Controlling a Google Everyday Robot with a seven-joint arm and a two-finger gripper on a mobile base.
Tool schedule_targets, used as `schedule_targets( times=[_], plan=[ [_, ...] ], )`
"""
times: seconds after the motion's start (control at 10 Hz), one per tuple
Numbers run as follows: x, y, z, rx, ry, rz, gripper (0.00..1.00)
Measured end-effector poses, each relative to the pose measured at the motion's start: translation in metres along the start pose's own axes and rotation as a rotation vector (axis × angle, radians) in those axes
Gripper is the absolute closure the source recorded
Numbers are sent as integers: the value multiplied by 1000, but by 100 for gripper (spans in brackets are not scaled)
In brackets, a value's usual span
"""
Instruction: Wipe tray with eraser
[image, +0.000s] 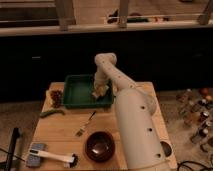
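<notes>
claw (98, 93) low in tray (76, 95), left half seemingly open

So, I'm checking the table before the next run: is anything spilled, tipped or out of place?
Nothing stands out. The pincer is down at the right end of the dark-green rectangular plastic tray; the round dark-red bowl sits upright, and no spill shows on the wooden table.

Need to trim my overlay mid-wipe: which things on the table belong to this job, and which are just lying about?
In the job:
- tray
- eraser, inside the tray at its right end
- gripper, down on the eraser

Lying about:
- dark-red bowl
- fork
- green pod
- white-handled brush
- grey pad
</notes>
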Motion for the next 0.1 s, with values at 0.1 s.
schedule_targets(
  times=[0.1],
  plan=[
    [-2,-4,0,10,0,-6,100]
  ],
)
